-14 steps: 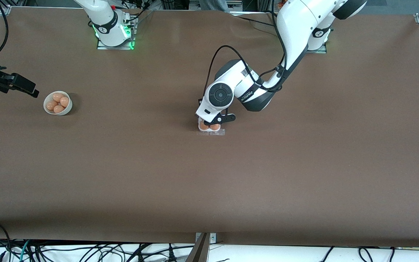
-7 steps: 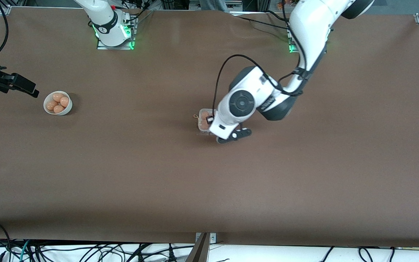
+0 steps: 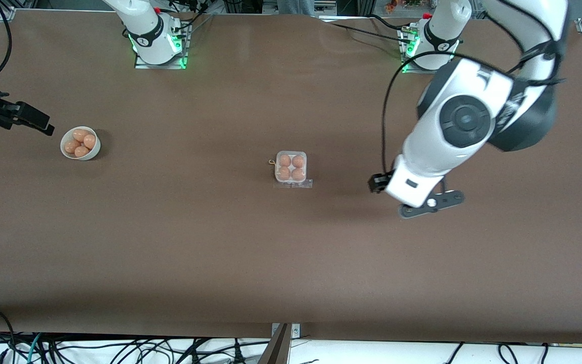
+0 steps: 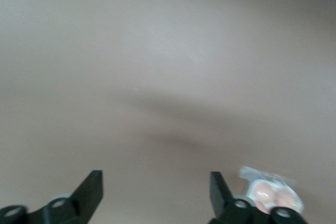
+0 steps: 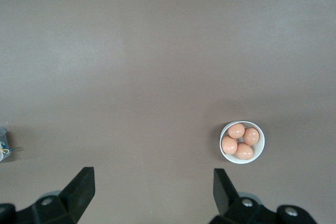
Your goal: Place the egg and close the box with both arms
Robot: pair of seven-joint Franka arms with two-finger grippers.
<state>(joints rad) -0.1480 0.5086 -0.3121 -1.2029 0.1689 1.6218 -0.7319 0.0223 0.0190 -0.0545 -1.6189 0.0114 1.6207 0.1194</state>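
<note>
Brown table (image 3: 180,242) holds the box (image 3: 291,167), seemingly lidded, four eggs inside; left gripper (image 4: 156,195) and right gripper (image 5: 152,192) hover spread, empty.

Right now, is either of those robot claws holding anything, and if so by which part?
Nothing is held. The left gripper is open over bare table; the right gripper is open too.

Robot lab: bench-bolted arms (image 3: 452,136), cables (image 3: 119,349)

You see a wide brown table (image 3: 170,242) under even light, with tangled black cables (image 3: 119,349) along its edge nearest the front camera.
</note>
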